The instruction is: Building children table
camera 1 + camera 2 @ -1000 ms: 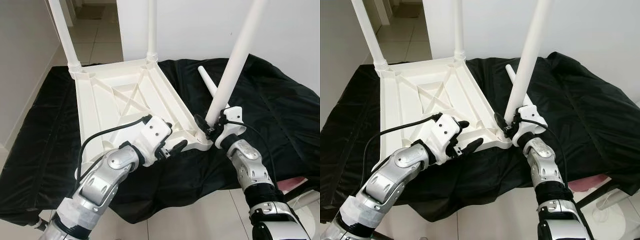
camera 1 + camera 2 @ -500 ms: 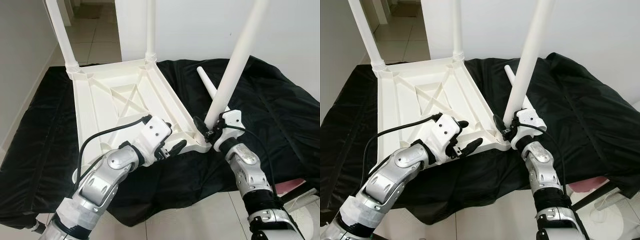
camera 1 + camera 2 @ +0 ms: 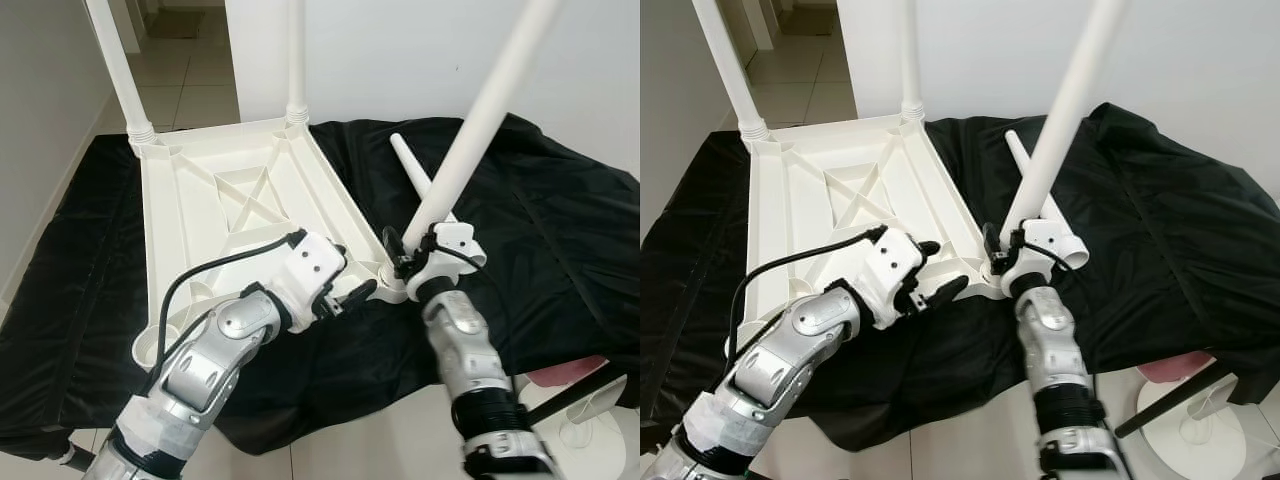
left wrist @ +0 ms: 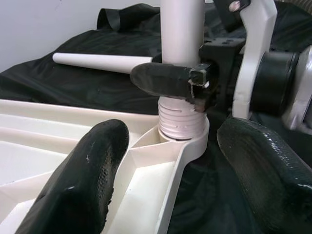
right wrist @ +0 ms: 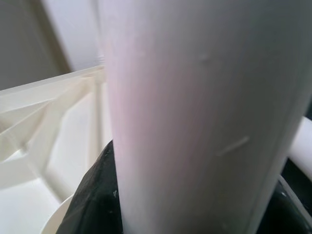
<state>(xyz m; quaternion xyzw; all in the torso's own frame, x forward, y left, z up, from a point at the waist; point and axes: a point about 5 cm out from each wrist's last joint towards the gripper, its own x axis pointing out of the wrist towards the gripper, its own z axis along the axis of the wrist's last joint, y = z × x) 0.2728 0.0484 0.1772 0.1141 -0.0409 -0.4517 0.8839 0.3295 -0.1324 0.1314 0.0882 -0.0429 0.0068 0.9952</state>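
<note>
A white plastic table top point(image 3: 230, 215) lies upside down on a black cloth. Two white legs point(image 3: 115, 60) point(image 3: 295, 50) stand in its far corners. My right gripper point(image 3: 405, 262) is shut on the lower end of a third leg point(image 3: 480, 120), which leans to the right. That leg's threaded end point(image 4: 181, 119) sits in the near right corner socket. My left gripper point(image 3: 350, 290) is open, its fingers point(image 4: 87, 170) on either side of the table top's rim just beside that socket. A fourth leg point(image 3: 410, 165) lies loose on the cloth behind.
The black cloth point(image 3: 540, 210) drapes over the whole work surface and hangs off its front edge. A white wall point(image 3: 400, 50) stands behind, with tiled floor point(image 3: 190, 90) at the back left. A pink thing point(image 3: 565, 375) and a white stand point(image 3: 590, 430) are low on the right.
My right arm has swung left and the held leg now leans further right, its base closer over the corner socket. The left gripper stays by the rim. The camera shifted slightly.
</note>
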